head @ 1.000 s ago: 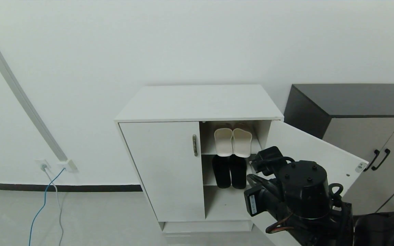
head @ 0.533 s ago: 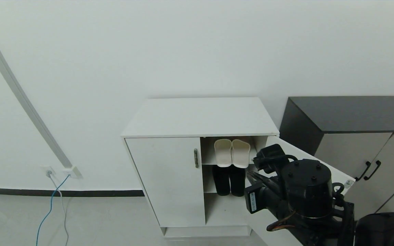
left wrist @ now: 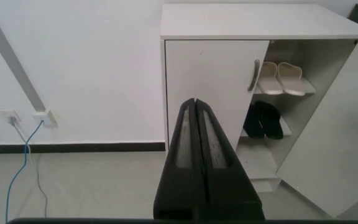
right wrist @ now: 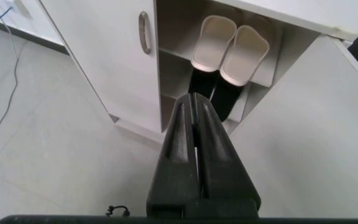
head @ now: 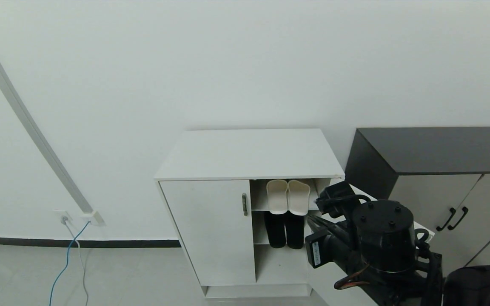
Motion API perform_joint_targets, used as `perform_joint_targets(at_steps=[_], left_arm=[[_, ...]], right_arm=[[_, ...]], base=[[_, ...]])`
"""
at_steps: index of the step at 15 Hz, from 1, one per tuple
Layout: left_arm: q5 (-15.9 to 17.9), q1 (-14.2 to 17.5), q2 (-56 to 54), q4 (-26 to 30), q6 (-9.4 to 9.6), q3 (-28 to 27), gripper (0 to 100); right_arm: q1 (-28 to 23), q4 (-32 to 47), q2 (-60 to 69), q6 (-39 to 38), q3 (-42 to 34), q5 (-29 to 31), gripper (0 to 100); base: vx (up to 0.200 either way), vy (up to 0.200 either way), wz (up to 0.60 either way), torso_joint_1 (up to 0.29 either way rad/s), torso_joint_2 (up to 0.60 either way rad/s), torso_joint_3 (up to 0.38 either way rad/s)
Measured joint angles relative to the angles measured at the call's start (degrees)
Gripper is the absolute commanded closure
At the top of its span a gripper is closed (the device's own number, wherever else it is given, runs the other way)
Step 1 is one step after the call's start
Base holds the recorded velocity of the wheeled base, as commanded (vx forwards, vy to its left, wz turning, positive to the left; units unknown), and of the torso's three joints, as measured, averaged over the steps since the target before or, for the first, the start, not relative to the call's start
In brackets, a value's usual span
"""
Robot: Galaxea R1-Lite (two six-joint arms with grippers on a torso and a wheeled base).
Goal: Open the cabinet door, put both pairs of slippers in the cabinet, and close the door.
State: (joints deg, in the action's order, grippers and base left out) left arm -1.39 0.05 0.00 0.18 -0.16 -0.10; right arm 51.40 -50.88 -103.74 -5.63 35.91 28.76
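Now | step: apparently stowing done, closing pending | cream flat slippers (head: 287,196) are lying on top shelf of white wooden cabinet (head: 249,153), black slippers (head: 285,229) just below | white panel door (right wrist: 303,143) is standing open | left claw (left wrist: 194,106) and right claw (right wrist: 194,99) are pressed together, empty | next: likely pushing door's outer face shut

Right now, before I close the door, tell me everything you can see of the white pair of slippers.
The white pair of slippers is cream-coloured, smooth and matte, looking like moulded foam or rubber. The two slippers lie flat, side by side and touching, on the top shelf in the cabinet's open right half. Their rounded ends face the opening and seem to poke slightly past the shelf edge; the far ends are in shadow. The black pair sits on the shelf right below, apart from them.
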Motion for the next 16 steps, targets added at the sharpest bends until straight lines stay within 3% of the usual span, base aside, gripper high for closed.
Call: perform_joint_targets(at_steps=[3, 9, 16], left_arm=[[0.0, 0.0, 0.0, 0.0, 0.0, 0.0, 100], [0.0, 0.0, 0.0, 0.0, 0.0, 0.0, 100], [0.0, 0.0, 0.0, 0.0, 0.0, 0.0, 100]], right_arm=[[0.0, 0.0, 0.1, 0.1, -0.3, -0.7, 100], [0.1, 0.0, 1.0, 0.1, -1.0, -2.2, 100], [0.0, 0.0, 1.1, 0.5, -1.2, -2.2, 100]], base=[[0.0, 0.0, 0.0, 0.0, 0.0, 0.0], [0.0, 0.0, -0.6, 0.002, 0.0, 0.002], [0.0, 0.0, 0.0, 0.0, 0.0, 0.0]])
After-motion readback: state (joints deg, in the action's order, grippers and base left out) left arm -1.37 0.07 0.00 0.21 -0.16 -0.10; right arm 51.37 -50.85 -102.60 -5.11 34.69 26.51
